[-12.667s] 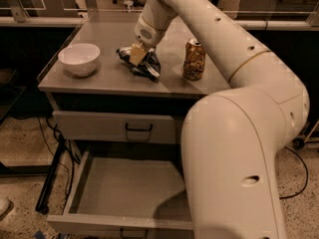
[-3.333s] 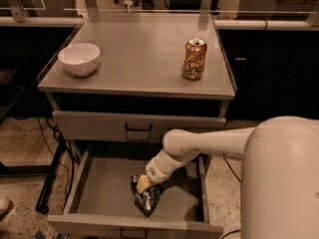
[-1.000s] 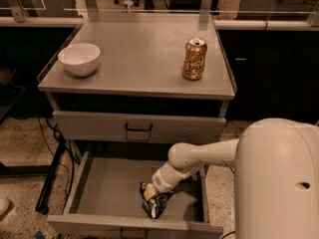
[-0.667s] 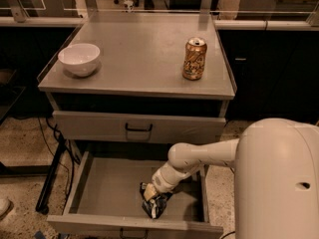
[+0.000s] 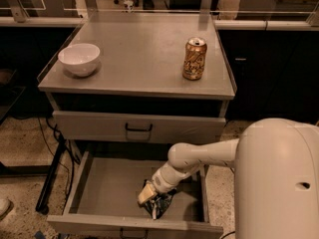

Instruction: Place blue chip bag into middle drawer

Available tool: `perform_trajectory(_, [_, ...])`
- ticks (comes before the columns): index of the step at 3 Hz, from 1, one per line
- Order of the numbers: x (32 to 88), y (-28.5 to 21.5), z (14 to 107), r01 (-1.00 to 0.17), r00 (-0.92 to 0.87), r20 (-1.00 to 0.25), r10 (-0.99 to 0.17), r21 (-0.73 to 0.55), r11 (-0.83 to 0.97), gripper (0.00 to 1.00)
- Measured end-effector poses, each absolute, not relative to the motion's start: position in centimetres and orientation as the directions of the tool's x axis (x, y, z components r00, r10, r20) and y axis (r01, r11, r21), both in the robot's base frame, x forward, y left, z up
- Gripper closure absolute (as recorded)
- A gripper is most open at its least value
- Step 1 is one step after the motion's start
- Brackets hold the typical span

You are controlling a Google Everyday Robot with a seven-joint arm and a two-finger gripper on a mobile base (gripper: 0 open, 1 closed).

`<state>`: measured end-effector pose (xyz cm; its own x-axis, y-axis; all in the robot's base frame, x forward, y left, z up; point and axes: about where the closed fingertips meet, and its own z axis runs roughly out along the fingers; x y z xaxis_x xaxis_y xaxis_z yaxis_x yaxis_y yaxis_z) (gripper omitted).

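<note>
The blue chip bag (image 5: 158, 205) lies crumpled on the grey floor of the open middle drawer (image 5: 107, 190), near its front right. My gripper (image 5: 147, 194) is low inside the drawer, right at the bag's upper left edge and touching it. The white arm reaches in from the right and hides the drawer's back right corner.
On the cabinet top stand a white bowl (image 5: 79, 59) at the left and a gold-brown drink can (image 5: 194, 59) at the right. The upper grey drawer (image 5: 137, 128) with a black handle is closed. Cables and a dark frame leg (image 5: 52, 171) run along the cabinet's left.
Since 12.7 s ago the bag went from the cabinet top into the middle drawer. In the last second the gripper and bag have barely moved.
</note>
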<state>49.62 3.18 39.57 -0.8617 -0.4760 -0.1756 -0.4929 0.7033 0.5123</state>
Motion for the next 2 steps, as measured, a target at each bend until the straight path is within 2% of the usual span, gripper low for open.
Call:
perform_trajectory(1, [49.61,3.19,39.56,-0.493,-0.862,-0.175,-0.476,0.512,0.703,0.0])
perform_trajectory(2, [49.61,3.19,39.56,-0.493,-0.862,-0.175,-0.476,0.513,0.703,0.0])
